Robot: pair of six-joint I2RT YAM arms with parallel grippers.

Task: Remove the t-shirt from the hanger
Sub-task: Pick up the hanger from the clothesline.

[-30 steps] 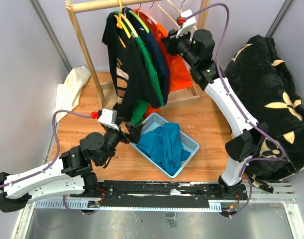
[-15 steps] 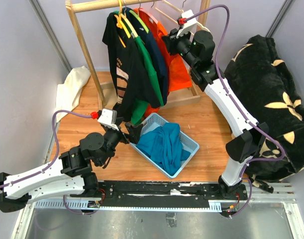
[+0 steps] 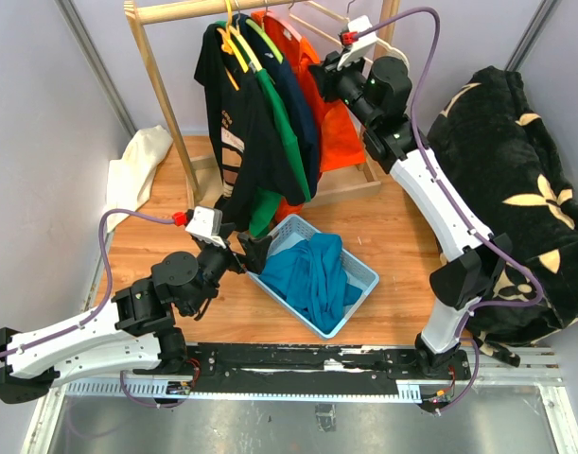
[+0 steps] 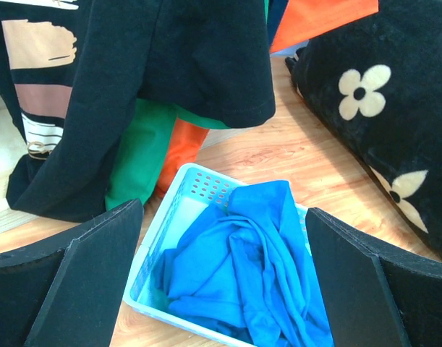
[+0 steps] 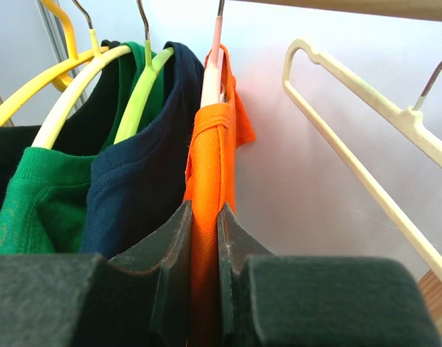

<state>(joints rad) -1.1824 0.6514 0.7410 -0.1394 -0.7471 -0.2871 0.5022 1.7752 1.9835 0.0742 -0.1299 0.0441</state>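
Note:
An orange t-shirt (image 5: 210, 155) hangs on a pale pink hanger (image 5: 211, 72), the rightmost garment on the wooden rack (image 3: 175, 9). My right gripper (image 5: 204, 210) is shut on the shirt's shoulder just below the collar, with orange fabric pinched between both fingers. From above, that gripper (image 3: 324, 80) sits high against the orange t-shirt (image 3: 338, 142). My left gripper (image 4: 224, 207) stands wide open and holds nothing, well above the basket's height; from above it (image 3: 255, 251) is at the basket's left corner.
Black (image 3: 236, 123), green (image 3: 284, 123) and navy (image 3: 298, 95) shirts hang left of the orange one. A bare cream hanger (image 5: 351, 116) hangs to its right. A light-blue basket (image 3: 364, 274) holds a blue shirt (image 3: 312, 270). A black flowered blanket (image 3: 516, 189) lies right, a white cloth (image 3: 137, 165) left.
My right gripper has closed on the orange t-shirt and shifted slightly up with it. The left arm has not moved.

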